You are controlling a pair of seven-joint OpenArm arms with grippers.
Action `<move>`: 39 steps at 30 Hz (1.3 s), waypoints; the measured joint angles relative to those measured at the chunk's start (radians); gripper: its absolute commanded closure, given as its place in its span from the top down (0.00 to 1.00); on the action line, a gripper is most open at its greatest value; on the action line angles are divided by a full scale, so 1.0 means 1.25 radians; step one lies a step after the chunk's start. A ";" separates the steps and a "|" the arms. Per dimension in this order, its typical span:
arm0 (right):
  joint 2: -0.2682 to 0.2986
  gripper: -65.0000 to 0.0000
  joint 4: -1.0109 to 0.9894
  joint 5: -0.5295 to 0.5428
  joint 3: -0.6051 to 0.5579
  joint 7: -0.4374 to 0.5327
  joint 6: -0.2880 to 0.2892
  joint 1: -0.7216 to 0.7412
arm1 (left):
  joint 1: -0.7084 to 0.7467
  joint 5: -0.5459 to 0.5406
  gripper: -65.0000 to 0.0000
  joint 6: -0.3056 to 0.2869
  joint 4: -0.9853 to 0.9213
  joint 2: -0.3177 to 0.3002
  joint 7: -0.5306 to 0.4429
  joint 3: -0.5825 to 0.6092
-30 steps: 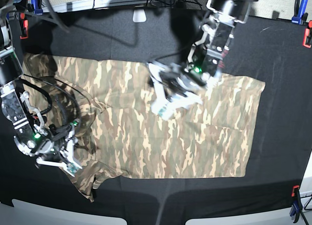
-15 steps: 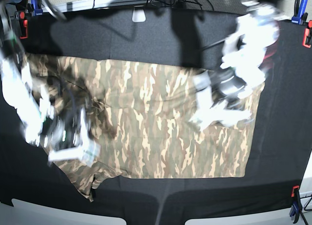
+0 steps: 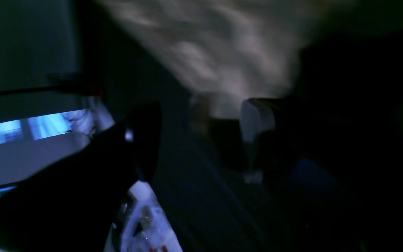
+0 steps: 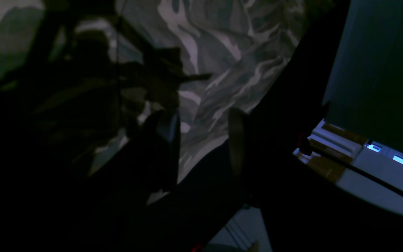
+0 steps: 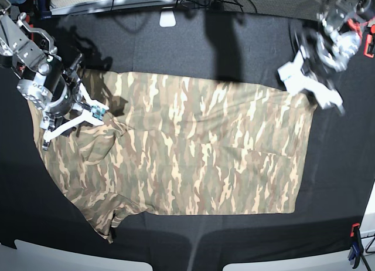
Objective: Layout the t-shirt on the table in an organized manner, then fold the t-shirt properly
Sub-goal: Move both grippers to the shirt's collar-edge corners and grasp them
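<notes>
Layout step looks unfinished: the t-shirt (image 5: 187, 153) lies mostly flat mid-tabletop (image 5: 176, 42), both pincers spread and empty, left pincer (image 5: 310, 86) at 2 o'clock, right pincer (image 5: 70, 121) at 9, probably straightening next, sleeve first.

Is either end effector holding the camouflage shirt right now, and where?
No. Both the left end effector and right end effector are open and hold nothing; the camouflage-print t-shirt lies loose on the black-cloth table.
</notes>
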 measured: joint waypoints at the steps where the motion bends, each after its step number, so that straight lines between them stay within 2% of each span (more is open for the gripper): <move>1: 0.000 0.35 0.000 0.001 0.000 0.000 0.000 0.000 | -0.005 -0.001 0.51 -0.001 0.000 0.000 -0.006 -0.001; 4: 0.000 0.34 0.000 0.001 0.000 0.000 0.000 -0.002 | 0.002 -0.009 0.51 -0.002 0.001 0.000 -0.031 -0.001; 7: 0.001 0.34 0.000 -0.004 0.001 -0.001 -0.004 -0.021 | 0.001 -0.021 0.51 -0.038 0.001 0.003 -0.037 -0.001; 10: 0.000 0.34 0.000 0.003 0.000 0.000 -0.005 -0.061 | 0.002 -0.079 0.51 -0.151 0.002 -0.001 -0.020 -0.002; 13: 0.000 0.34 0.000 -0.003 0.000 0.000 -0.005 -0.086 | 0.010 -0.060 0.51 -0.148 0.001 0.000 -0.025 -0.001; 16: 0.000 0.35 0.000 -0.003 0.000 -0.003 -0.005 -0.100 | -0.008 -0.051 0.51 -0.143 0.001 0.001 -0.065 -0.001; 20: 0.000 0.34 0.005 -0.003 0.001 -0.003 -0.006 -0.110 | -0.020 -0.050 0.51 -0.143 -0.032 0.000 -0.065 -0.001; 22: 0.000 0.34 0.014 -0.003 0.001 -0.008 -0.005 -0.122 | -0.031 -0.050 0.45 -0.143 -0.062 0.002 -0.067 -0.001; 26: -0.001 0.35 0.025 -0.002 0.001 -0.018 -0.006 -0.143 | -0.037 -0.048 0.05 -0.143 -0.082 0.003 -0.106 -0.001; 27: 0.000 0.35 0.025 -0.002 0.001 -0.027 -0.006 -0.145 | -0.037 -0.048 0.00 -0.143 -0.082 0.008 -0.108 -0.001; 28: 0.000 0.36 0.025 -0.007 0.001 -0.037 -0.007 -0.152 | -0.038 -0.048 0.00 -0.143 -0.082 0.016 -0.108 -0.001; 32: 0.001 0.53 0.021 -0.015 0.003 -0.036 -0.008 -0.211 | -0.039 -0.048 0.00 -0.140 -0.082 0.059 -0.108 -0.001; 34: -0.001 0.54 0.010 -0.070 0.001 -0.029 -0.008 -0.237 | -0.039 -0.048 0.00 -0.142 -0.082 0.077 -0.108 -0.001; 37: 0.001 0.54 -0.012 -0.131 0.001 -0.033 -0.075 -0.240 | -0.039 -0.048 0.00 -0.141 -0.082 0.092 -0.108 -0.001; 39: 0.002 0.54 -0.035 -0.128 0.003 -0.025 -0.078 -0.236 | -0.039 -0.048 0.00 -0.140 -0.082 0.094 -0.108 -0.001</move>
